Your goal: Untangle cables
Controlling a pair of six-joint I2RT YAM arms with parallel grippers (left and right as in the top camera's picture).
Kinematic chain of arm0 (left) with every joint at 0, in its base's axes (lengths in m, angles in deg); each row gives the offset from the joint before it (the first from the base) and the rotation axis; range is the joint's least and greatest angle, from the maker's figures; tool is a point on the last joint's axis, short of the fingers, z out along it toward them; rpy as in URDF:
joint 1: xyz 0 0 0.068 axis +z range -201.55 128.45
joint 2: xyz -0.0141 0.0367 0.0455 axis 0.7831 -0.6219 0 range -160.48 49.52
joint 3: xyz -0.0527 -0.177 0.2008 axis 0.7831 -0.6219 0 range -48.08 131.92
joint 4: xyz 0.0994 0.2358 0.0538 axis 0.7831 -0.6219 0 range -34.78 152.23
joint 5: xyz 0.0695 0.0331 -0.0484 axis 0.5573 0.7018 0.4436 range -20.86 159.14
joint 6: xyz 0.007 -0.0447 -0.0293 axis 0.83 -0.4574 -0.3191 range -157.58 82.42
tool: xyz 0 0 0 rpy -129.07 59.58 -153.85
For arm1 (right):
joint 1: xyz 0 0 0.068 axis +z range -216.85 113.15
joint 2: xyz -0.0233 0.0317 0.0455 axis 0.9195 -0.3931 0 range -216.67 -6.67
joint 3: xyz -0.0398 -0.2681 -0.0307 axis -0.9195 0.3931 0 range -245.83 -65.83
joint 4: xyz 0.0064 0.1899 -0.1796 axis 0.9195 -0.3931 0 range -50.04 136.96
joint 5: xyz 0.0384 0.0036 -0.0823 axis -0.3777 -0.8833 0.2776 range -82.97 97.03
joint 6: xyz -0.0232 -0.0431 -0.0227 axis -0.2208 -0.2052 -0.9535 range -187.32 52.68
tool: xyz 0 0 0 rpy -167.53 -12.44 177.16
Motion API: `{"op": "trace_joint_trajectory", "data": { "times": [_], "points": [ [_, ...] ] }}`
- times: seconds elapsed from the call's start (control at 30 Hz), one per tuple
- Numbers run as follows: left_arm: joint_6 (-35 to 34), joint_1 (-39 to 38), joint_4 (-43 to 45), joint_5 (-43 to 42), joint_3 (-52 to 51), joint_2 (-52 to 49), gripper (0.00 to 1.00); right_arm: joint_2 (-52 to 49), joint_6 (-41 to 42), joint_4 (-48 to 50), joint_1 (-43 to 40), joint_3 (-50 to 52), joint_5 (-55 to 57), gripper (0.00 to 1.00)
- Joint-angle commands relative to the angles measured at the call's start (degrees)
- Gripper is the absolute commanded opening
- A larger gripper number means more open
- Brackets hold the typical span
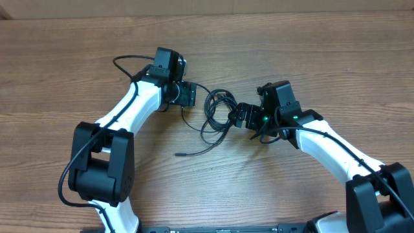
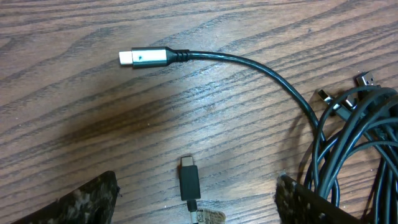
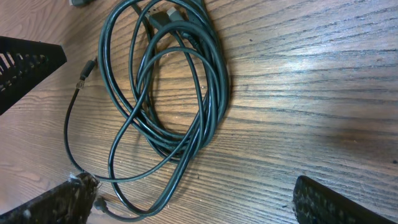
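Two white-and-black arms reach inward over a wooden table (image 1: 310, 52), shown from overhead.

Left: the left arm (image 1: 129, 110) ends in the left gripper (image 1: 187, 94). It sits just beside the left edge of the cables (image 1: 217, 115), a bunch of thin black cords in loose overlapping loops near the table's middle.

Left wrist view: the gripper's two fingers (image 2: 81, 202) stand wide apart, released and grasping nothing. A black plug (image 2: 189, 180) lies flat on the wood between them, touching neither. Beyond it lies a silvery plug (image 2: 143, 57), apart from the bunch. Its cord arches right into the looped cords, where two small plug ends (image 2: 367, 79) stick out.

Centre, overhead: one strand leaves the bunch and ends in a loose tip (image 1: 178, 155) on bare wood, well apart from both grippers.

Right wrist view: the loops lie one over another in the upper left. A thinner strand (image 3: 68, 137) with a small plug curves out to their left.

Right: the right gripper (image 1: 240, 116) sits just beside the right edge of the bunch. Its fingers (image 3: 342, 202) are spread wide, released and holding nothing. Whether one fingertip touches the thin strand cannot be told.
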Motion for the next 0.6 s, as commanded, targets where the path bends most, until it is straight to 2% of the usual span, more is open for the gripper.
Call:
{"op": "trace_joint_trajectory", "data": {
  "times": [0.0, 0.57],
  "points": [
    [-0.5, -0.2, 0.2, -0.7, 0.2, 1.0, 0.83, -0.3, 0.2, 0.3, 0.3, -0.4, 0.0, 1.00],
    [-0.5, -0.2, 0.2, -0.7, 0.2, 1.0, 0.84, -0.3, 0.2, 0.3, 0.3, -0.4, 0.0, 1.00]
  ]
}}
